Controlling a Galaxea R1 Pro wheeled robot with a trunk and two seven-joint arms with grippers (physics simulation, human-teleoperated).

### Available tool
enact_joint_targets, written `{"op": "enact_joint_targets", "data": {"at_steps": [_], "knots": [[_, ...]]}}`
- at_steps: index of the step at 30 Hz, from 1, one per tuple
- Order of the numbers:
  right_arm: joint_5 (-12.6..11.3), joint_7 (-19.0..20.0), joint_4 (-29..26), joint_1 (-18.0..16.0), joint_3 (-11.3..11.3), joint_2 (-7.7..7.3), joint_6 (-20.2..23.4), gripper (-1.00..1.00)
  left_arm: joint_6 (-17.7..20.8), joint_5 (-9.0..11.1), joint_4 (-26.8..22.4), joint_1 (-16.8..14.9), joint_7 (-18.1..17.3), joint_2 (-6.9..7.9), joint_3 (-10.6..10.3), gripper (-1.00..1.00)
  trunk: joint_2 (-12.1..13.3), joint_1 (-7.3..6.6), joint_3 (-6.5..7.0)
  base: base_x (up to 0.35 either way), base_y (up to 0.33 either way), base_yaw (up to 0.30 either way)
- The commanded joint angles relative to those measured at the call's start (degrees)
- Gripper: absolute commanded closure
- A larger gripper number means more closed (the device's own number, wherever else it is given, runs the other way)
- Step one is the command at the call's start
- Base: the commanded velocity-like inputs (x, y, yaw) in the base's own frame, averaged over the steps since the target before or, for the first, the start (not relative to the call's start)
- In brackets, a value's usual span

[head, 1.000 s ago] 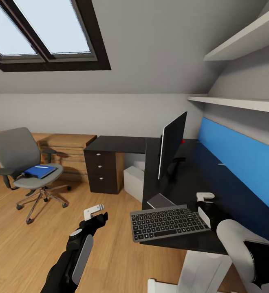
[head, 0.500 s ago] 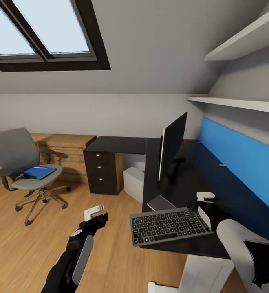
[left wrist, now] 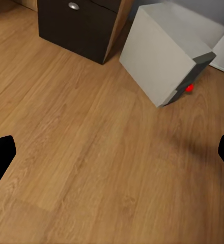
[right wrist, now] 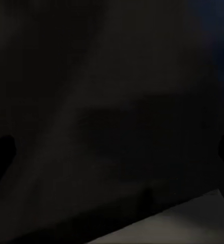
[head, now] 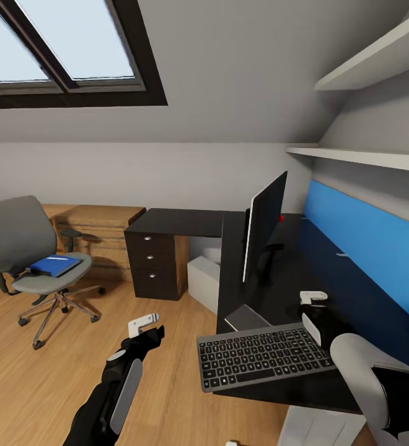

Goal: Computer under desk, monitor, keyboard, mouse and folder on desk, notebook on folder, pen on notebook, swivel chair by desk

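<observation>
We see the bedroom, with grey walls, a sloped ceiling, a dark-framed skylight (head: 68, 56) and a light wood plank floor (head: 37, 371). The L-shaped glossy black table (head: 303, 266) runs along the blue wall panel (head: 365, 241) and turns toward a dark three-drawer unit (head: 152, 263). At the far left the grey swivel chair (head: 28, 248) stands on the floor, well apart from the table; the bright blue folder (head: 54, 265) lies on its seat. The black monitor (head: 263, 220) stands upright on the table, seen nearly edge-on. The light grey computer (head: 203, 275) sits on the floor under the table, just beside the drawer unit; the left wrist view shows it as a pale box (left wrist: 165, 51) with a small red spot on one dark edge. The keyboard (head: 263, 356) lies at the near table edge, its left end overhanging. Behind it a thin grey notebook (head: 246, 318) lies flat on the table. Our left gripper (head: 144, 325) hangs over the floor with fingers (left wrist: 0, 157) spread apart and empty. Our right gripper (head: 313, 310) is low over the table just beside the keyboard's right end; we cannot tell how its fingers stand.
</observation>
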Motion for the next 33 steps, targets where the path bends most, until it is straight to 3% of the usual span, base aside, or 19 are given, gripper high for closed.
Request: {"op": "enact_joint_targets", "data": {"at_steps": [1, 8, 19, 30, 33], "knots": [[0.6, 0.0, -0.1, 0.0, -0.5, 0.02, 0.3, -1.0, 0.2, 0.6, -0.1, 0.0, 0.5, 0.0, -0.1, -1.0, 0.0, 0.0, -0.06, 0.115, 0.0, 0.0], [0.7, 0.0, -0.2, 0.0, -0.4, -0.11, 0.3, -1.0, 0.2, 0.6, 0.0, 0.0, 0.5, 0.0, -0.1, -1.0, 0.0, 0.0, -0.06, 0.206, 0.0, 0.0], [0.9, -0.4, 0.3, 0.0, -0.3, -0.5, 0.5, -1.0, 0.2, 0.6, 0.0, 0.0, 0.5, 0.0, -0.1, -1.0, 0.0, 0.0, -0.06, 0.022, 0.0, 0.0], [1.1, -0.3, 0.5, 0.0, -0.1, -2.99, 5.4, -1.0, 0.2, 0.6, 0.0, 0.0, 0.5, 0.0, -0.1, -1.0, 0.0, 0.0, -0.06, 0.001, 0.0, 0.0], [1.1, -0.3, 0.5, 0.0, -0.1, -3.08, 5.6, -1.0, 0.2, 0.6, 0.0, 0.0, 0.5, 0.0, -0.1, -1.0, 0.0, 0.0, -0.06, 0.0, 0.0, 0.0]]}}
